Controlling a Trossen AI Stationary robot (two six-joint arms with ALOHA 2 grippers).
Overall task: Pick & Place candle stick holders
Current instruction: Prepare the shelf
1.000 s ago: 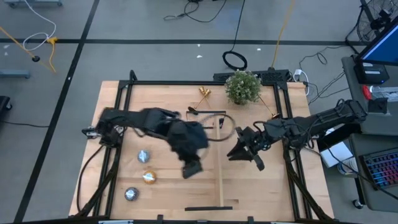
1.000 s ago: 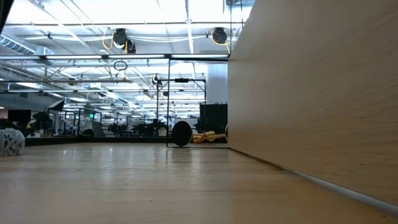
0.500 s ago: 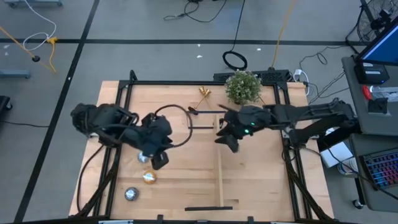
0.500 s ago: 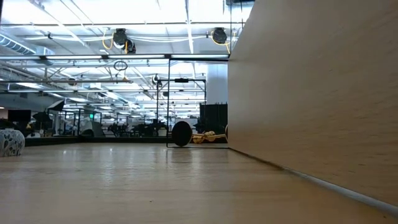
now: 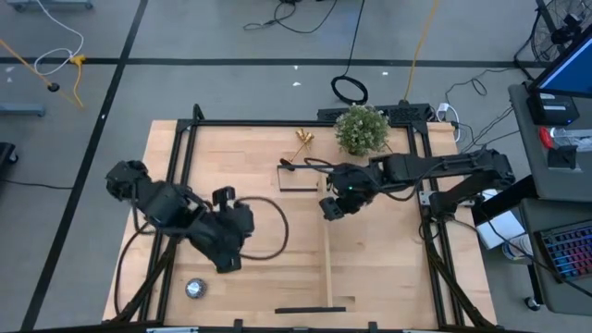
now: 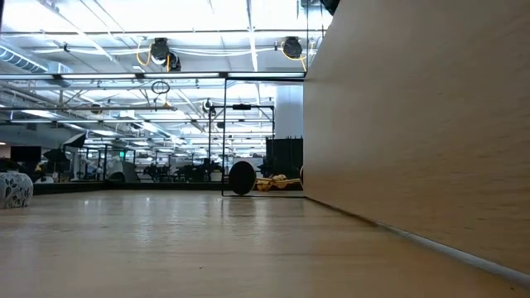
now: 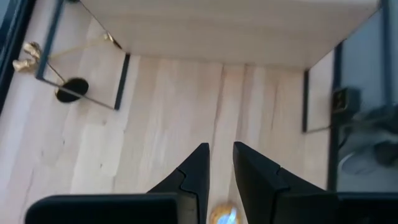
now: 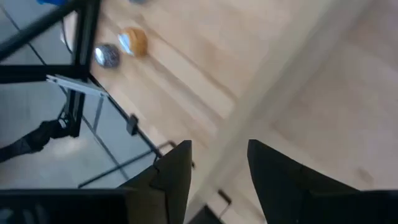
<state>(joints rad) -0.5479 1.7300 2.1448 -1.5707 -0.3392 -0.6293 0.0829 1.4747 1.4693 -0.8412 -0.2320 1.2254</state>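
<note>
Both arms are shifted leftward: the left hand [image 5: 225, 262] now hangs high over the bench's [image 5: 388, 268] left half, fingers nearly closed and empty, above a tealight [image 7: 222, 214]. The right hand [image 5: 329, 209], parted and empty, is carried to the divider [image 5: 326, 259]. A gold candle stick holder [image 5: 303, 140] lies toppled at the far edge, nearer the right hand.

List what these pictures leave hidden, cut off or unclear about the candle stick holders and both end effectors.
- Candle stick holders: high view, too small to count.
- Left end effector: high view, covers two of the three tealight discs seen in the right wrist view; only one disc is exposed.
- Right end effector: empty; right wrist view is blurred.
- Low view: the wooden divider blocks the table's right side.
</note>
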